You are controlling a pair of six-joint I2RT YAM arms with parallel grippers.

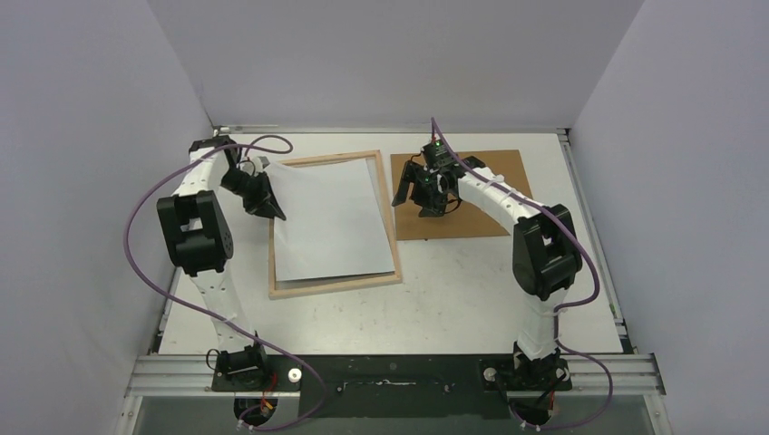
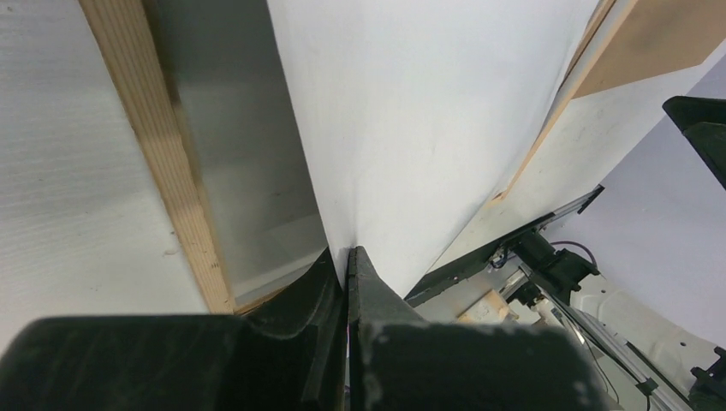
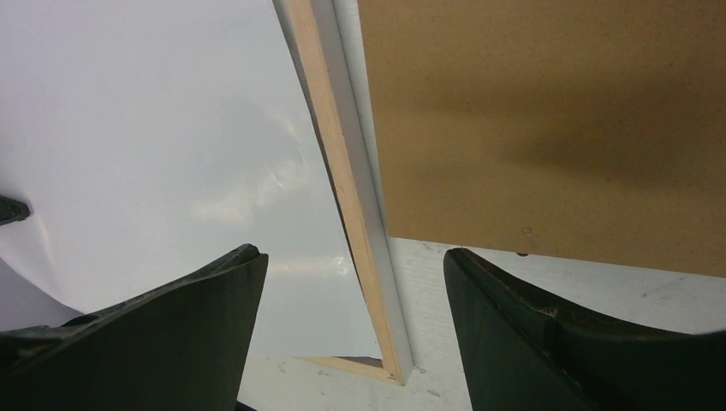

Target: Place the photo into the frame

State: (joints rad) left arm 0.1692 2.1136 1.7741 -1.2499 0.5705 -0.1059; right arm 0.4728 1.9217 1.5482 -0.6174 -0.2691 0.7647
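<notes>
The frame lies back-up on the table and shows its pale wood rails. The photo lies slightly askew over its opening with its plain white back up; the printed side is hidden. My left gripper is shut on the photo's left edge. In the left wrist view the gripper pinches the white sheet beside the wooden rail. My right gripper is open and empty above the frame's right rail. In its wrist view the gripper spans that rail, with the photo to the left.
The plain brown backing board lies flat to the right of the frame, partly under my right arm. It also shows in the right wrist view and the left wrist view. Grey walls enclose the table on three sides.
</notes>
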